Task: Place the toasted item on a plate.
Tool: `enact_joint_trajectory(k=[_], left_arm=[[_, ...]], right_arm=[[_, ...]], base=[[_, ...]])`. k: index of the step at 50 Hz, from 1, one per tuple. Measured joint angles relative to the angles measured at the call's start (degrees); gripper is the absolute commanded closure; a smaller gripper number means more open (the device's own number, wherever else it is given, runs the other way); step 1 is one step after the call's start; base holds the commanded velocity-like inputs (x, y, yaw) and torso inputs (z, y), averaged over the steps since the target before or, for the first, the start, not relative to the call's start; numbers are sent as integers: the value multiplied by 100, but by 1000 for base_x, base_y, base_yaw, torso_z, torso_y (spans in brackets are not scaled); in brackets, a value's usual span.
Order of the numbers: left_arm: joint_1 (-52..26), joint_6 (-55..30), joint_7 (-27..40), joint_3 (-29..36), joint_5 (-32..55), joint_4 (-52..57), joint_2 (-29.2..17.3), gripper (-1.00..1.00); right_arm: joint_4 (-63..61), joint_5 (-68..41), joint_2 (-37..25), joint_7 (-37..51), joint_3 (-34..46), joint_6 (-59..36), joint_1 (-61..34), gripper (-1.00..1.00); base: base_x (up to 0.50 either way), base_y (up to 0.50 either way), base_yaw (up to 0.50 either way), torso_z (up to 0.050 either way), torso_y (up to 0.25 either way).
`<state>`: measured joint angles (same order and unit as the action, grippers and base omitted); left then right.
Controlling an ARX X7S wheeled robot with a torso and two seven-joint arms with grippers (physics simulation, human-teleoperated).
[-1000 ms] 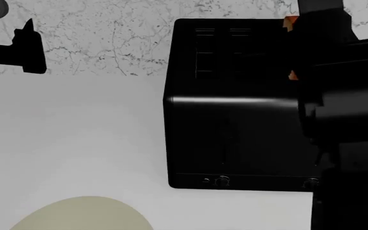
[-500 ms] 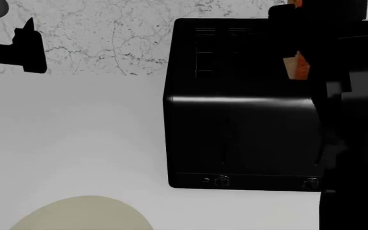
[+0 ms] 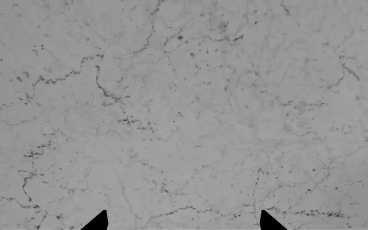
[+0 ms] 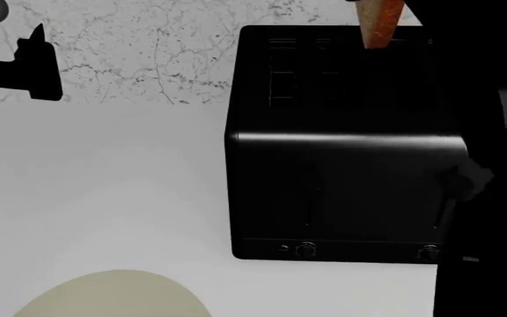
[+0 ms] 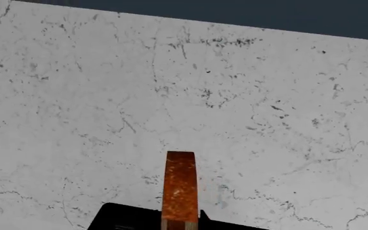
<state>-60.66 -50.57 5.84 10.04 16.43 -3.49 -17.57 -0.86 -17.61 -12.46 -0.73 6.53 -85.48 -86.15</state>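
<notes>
Marble wall [image 4: 148, 59] with grey veins backs a plain white counter [image 4: 103, 185], and your black toaster [image 4: 342, 145] stands toward three o'clock in the head view. You have the toast [image 4: 379, 23] clear of the toaster: it hangs edge-on at about one o'clock, its lower end just over the toaster's top rear, and in the right wrist view the orange-brown crust [image 5: 179, 189] rises straight up against the marble. Judging by that, the right gripper is pinching it, though the fingers themselves are out of sight. The plate [image 4: 113, 294] lies at seven o'clock at the near edge of the counter, well apart from the toast, so the carry across and the set-down are what you have left. Your left gripper [image 3: 182, 221] faces the wall with its tips spread and nothing between them. No brand, label or writing can be read anywhere; the toaster shows only small knobs [image 4: 305, 249] low on its front.
</notes>
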Motion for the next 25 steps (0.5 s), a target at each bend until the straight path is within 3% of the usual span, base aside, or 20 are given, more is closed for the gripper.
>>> enact_joint_trajectory(k=[25], left_arm=[[8,-31,40,-30,60,48,-31,-100]], right_arm=[[-664,-1787,245,863,-26,-332,246,100]], base=[[0,0,0,0,0]])
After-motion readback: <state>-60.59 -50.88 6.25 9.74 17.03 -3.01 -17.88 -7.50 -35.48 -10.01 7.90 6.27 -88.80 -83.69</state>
